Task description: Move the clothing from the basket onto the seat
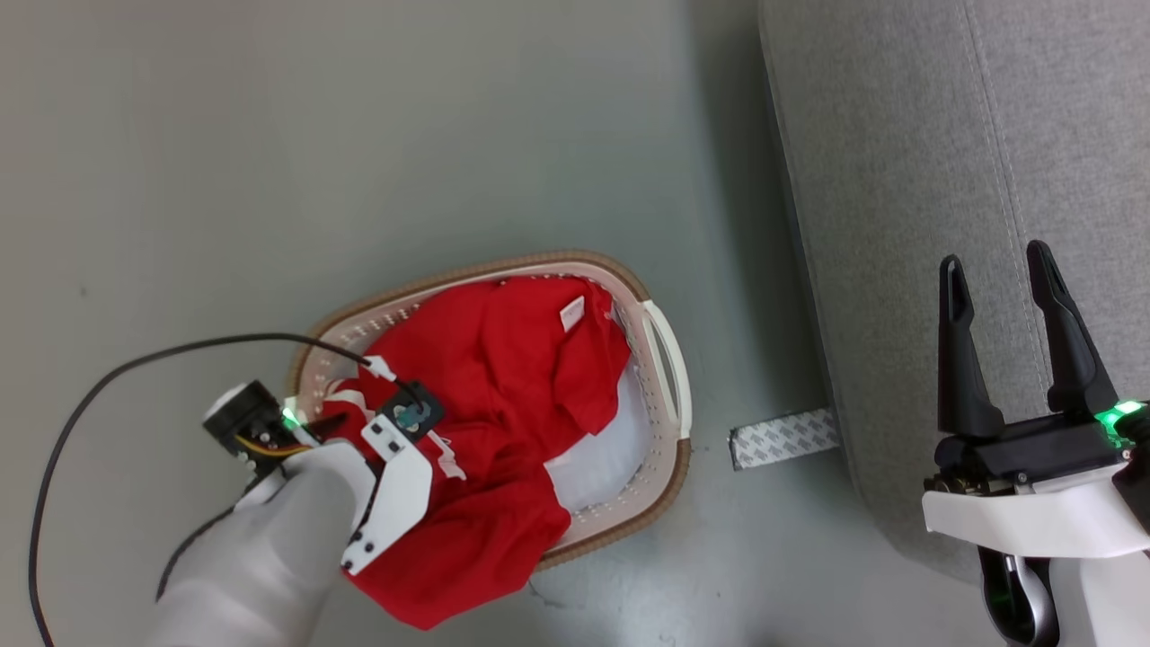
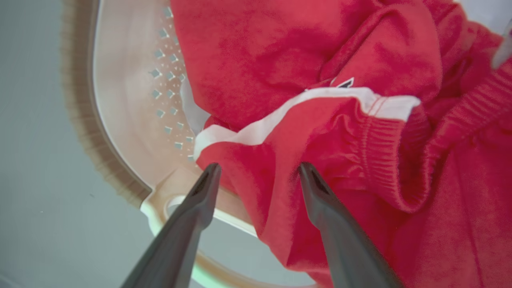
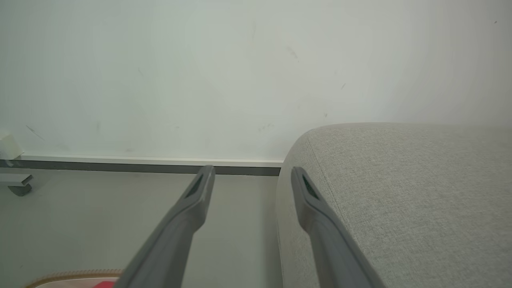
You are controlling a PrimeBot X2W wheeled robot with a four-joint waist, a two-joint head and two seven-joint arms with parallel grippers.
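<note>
Pointing the left gripper [image 2: 259,168], fingers [image 2: 192,216] spread wide and empty, straight at the red clothing [image 2: 280,120] heaped in the basket [image 2: 132,132] by its left handle, white stripe crossing the gap, far nearer than the right gripper [image 1: 995,261], likewise splayed and empty, right of the basket over the seat [image 1: 898,180].

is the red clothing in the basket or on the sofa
In the basket: the red clothing lies heaped inside it, with one fold hanging out over the near rim.
</note>
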